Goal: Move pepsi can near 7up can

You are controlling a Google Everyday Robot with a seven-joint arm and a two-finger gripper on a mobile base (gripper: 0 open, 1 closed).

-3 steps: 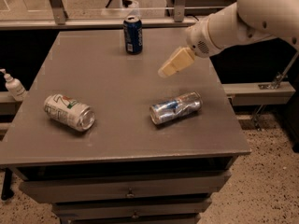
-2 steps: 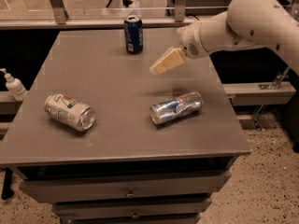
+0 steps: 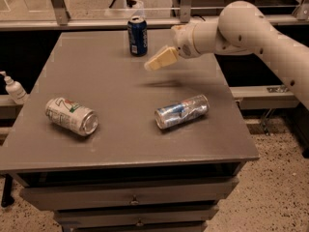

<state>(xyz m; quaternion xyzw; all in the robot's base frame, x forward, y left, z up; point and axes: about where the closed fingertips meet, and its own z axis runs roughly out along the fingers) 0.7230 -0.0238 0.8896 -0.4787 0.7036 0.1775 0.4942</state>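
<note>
The pepsi can (image 3: 137,36) stands upright at the far edge of the desk (image 3: 111,81), about midway along that edge, silver top up and nothing touching it. Just to its right and a little nearer to me hangs the end effector (image 3: 161,59), a pale wedge pointing down and to the left, above the desk surface with its faint shadow below it. It is close to the can but apart from it, and it carries nothing. Whether it is set wide or narrow I cannot tell from here. The white arm (image 3: 241,30) reaches in from the right side.

The 7up can (image 3: 71,116) lies on its side near the front left of the desk, well apart from the pepsi can. A silver can with blue and red marks (image 3: 181,111) lies on its side right of centre. Drawers (image 3: 130,197) sit under the desk, and a pump bottle (image 3: 13,88) stands off its left edge.
</note>
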